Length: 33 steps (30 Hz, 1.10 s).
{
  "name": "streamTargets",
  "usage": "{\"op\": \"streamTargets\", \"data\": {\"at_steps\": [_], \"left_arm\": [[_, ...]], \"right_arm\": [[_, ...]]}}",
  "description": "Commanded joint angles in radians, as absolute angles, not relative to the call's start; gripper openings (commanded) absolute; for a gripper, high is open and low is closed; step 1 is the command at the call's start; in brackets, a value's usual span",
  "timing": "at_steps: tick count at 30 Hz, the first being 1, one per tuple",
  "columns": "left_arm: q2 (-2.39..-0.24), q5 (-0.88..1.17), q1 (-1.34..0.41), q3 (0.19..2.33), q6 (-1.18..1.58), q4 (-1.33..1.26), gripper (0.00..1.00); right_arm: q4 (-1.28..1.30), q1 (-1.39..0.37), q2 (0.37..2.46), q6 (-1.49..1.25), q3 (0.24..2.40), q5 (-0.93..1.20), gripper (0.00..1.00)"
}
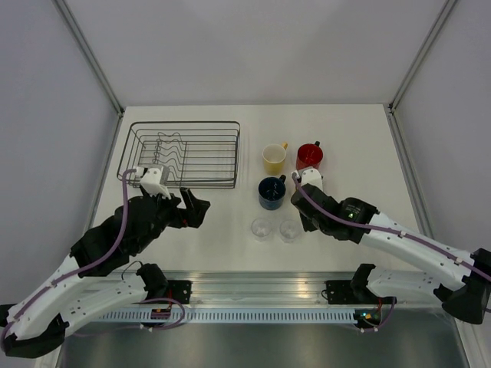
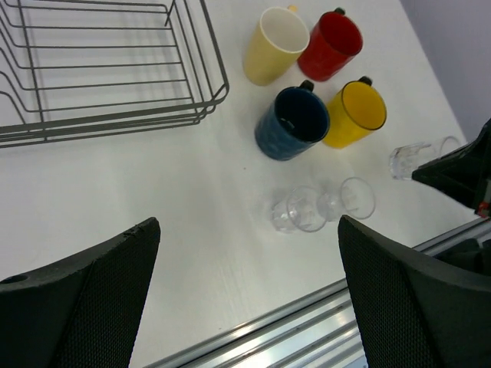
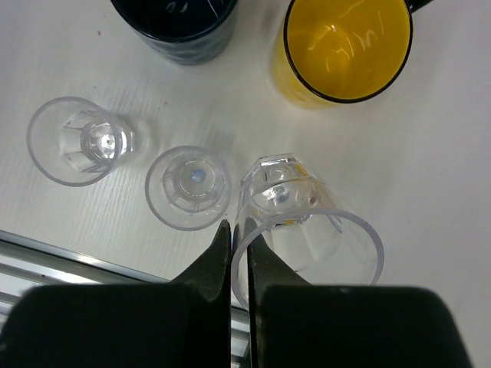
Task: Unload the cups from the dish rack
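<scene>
Right wrist view: your right hand (image 3: 236, 234) is clenched on the rim of a clear tumbler (image 3: 295, 222), w/ one finger outside the glass wall and one inside. Its base is clear of the tabletop (image 1: 222, 222). Two more tumblers sit left of it, mouths up and just beside each other: the nearer tumbler (image 3: 188, 188) is right by the finger, and the far tumbler (image 3: 80, 142) is further left.

The yellow mug (image 3: 345, 46) is just beyond the held glass, w/ the dark blue mug (image 3: 184, 23) beside it on the left.

Left wrist view: your left hand (image 2: 245, 228) is released, fingers wide apart w/ nothing between them, above bare tabletop near the rack's front corner. The dish rack (image 2: 115, 123) is at upper left. All four mugs stand in a cluster to its right, on the tabletop and outside the rack. The cream mug (image 2: 276, 42) and red mug (image 2: 331, 44) are in the far row, the blue and yellow in the near row. All three tumblers are nearer the arms than the mugs.
</scene>
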<state>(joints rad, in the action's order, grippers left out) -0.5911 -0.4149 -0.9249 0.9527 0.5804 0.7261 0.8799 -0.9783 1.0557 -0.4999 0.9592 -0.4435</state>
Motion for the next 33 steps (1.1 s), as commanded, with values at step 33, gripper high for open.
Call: {"op": "streamTargets", "data": {"at_steps": [33], "left_arm": [[-0.42, -0.515, -0.925, 0.851, 0.451, 0.808, 1.0]], "right_arm": [[0.769, -0.762, 1.322, -0.482, 0.801, -0.193, 0.02]]}}
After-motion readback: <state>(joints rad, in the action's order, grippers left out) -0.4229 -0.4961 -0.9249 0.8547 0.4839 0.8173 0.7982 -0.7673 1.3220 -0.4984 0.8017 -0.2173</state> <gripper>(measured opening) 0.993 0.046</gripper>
